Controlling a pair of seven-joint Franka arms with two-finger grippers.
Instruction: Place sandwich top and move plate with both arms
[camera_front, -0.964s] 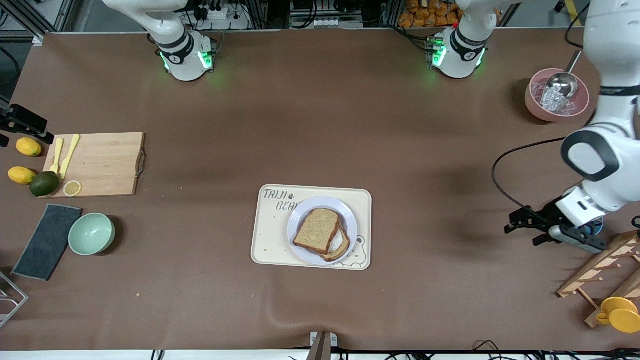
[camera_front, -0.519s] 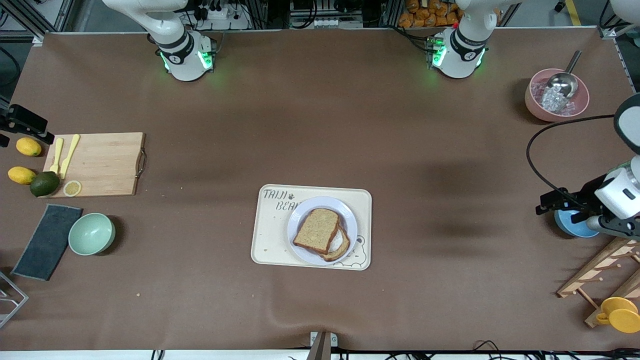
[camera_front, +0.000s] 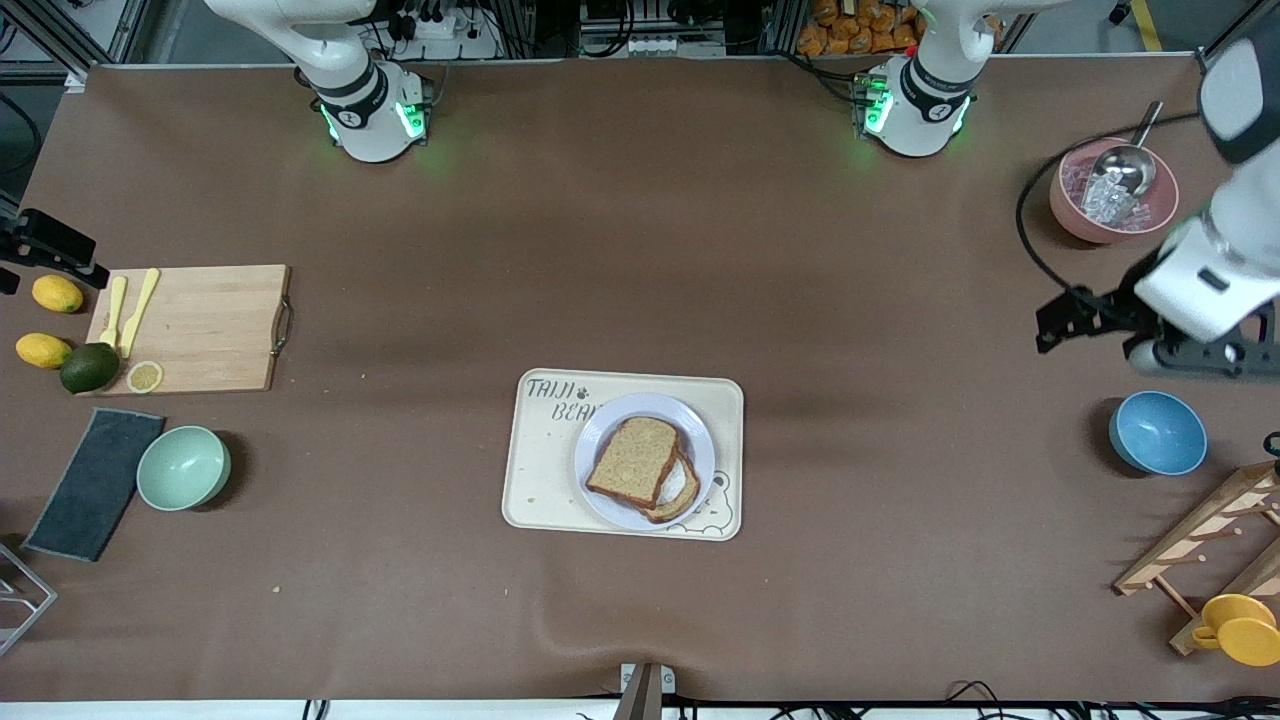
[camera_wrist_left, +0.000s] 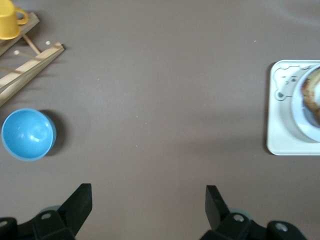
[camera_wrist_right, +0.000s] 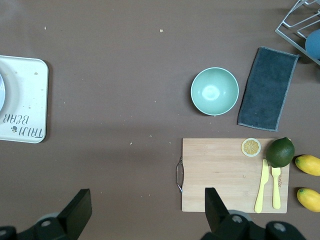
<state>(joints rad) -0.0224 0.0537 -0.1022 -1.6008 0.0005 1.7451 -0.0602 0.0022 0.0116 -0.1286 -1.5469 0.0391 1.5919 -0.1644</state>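
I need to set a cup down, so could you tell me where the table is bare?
Bare brown mat lies between the cream rectangular tray and the blue bowl, and between that tray and the mint bowl. Crowded around the wooden cutting board.

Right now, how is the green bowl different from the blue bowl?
The mint green bowl sits toward the right arm's end of the table, beside a dark cloth; the blue bowl sits toward the left arm's end, by a wooden rack. Both are round, upright and look empty.
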